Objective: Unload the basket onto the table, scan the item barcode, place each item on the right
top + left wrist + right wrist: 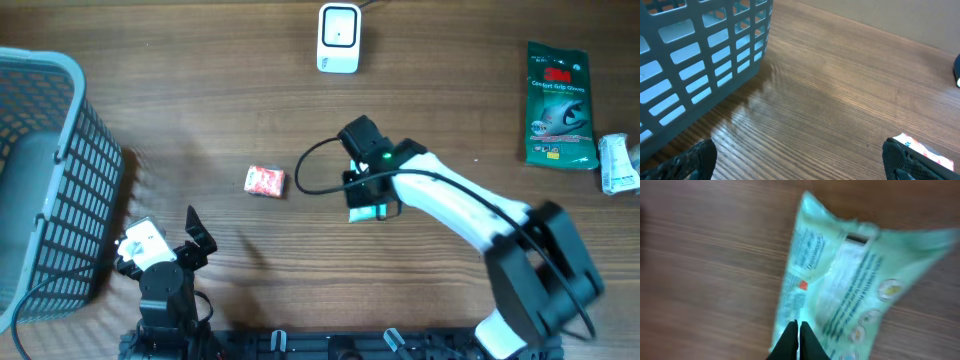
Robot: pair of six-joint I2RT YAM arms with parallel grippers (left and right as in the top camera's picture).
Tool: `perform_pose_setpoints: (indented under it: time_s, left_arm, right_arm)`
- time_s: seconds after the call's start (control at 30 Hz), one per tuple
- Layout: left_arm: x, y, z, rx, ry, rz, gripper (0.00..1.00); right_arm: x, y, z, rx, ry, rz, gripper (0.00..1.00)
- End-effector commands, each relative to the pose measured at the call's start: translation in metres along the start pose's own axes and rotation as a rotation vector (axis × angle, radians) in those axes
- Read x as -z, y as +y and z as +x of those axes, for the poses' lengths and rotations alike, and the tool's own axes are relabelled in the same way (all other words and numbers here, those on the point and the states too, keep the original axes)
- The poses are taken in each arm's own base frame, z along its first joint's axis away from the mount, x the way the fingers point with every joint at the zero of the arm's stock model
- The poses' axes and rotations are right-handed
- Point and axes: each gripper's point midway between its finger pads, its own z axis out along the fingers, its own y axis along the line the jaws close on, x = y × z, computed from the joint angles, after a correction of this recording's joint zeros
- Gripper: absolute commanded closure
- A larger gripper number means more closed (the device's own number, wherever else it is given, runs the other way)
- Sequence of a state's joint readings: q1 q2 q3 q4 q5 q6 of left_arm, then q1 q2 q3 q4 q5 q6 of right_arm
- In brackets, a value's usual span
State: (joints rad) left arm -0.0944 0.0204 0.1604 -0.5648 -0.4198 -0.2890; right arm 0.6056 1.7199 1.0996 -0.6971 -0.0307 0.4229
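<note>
The pale green packet is at mid-table, well short of the white scanner, its thin edge pinched by the right gripper's 2 closed fingers, so it could slip or fold, hiding the barcode, while the left gripper gapes empty.

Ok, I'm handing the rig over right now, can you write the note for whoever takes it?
Right pincer: shut on the edge of the pale green packet.
Left pincer: open, holding nothing, beside the grey basket.
White scanner: at the far side, apart from the packet.
Done: packet gripped.
Left: bring its barcode in front of the scanner.
</note>
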Motion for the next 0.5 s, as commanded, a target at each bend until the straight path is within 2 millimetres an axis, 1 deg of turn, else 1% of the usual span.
perform_pose_setpoints:
  time_s: [0.0, 0.03, 0.07, 0.1, 0.13, 0.17, 0.23, 0.3, 0.37, 0.47]
  left_arm:
    - [-0.001, -0.002, 0.002, -0.021, 0.002, 0.012, 0.0]
    - [-0.001, -0.002, 0.002, -0.021, 0.002, 0.012, 0.0]
    - [-0.001, -0.002, 0.002, -0.021, 0.002, 0.012, 0.0]
    - [-0.001, -0.002, 0.002, -0.021, 0.002, 0.012, 0.0]
    - [-0.001, -0.002, 0.002, -0.021, 0.002, 0.012, 0.0]
    - [-0.001, -0.002, 0.002, -0.021, 0.002, 0.012, 0.0]
    - [-0.001, -0.002, 0.002, -0.021, 0.002, 0.012, 0.0]
    - [-0.001, -0.002, 0.002, -0.021, 0.002, 0.012, 0.0]
    - [-0.001, -0.002, 0.002, -0.021, 0.002, 0.012, 0.0]
    - [-0.001, -0.002, 0.002, -0.021, 0.002, 0.012, 0.0]
  right_arm:
    - [0.073, 0.012, -0.029, 0.002, -0.201, -0.078, 0.36]
    - [0.079, 0.01, -0.028, -0.017, -0.203, -0.088, 0.26]
    - [0.082, 0.006, -0.026, -0.047, -0.197, -0.089, 0.1]
    - [0.083, 0.001, -0.025, -0.063, -0.188, -0.086, 0.01]
    - [0.082, -0.006, -0.023, -0.085, -0.171, -0.08, 0.0]
    - [0.076, -0.016, -0.021, -0.101, -0.149, -0.072, 0.0]
    - [0.062, -0.028, -0.013, -0.049, -0.087, -0.117, 0.0]
    - [0.049, -0.032, -0.004, -0.012, -0.019, -0.207, 0.0]
    - [0.039, -0.032, -0.001, 0.01, 0.014, -0.288, 0.0]
    - [0.022, -0.042, 0.003, -0.027, 0.061, -0.292, 0.0]
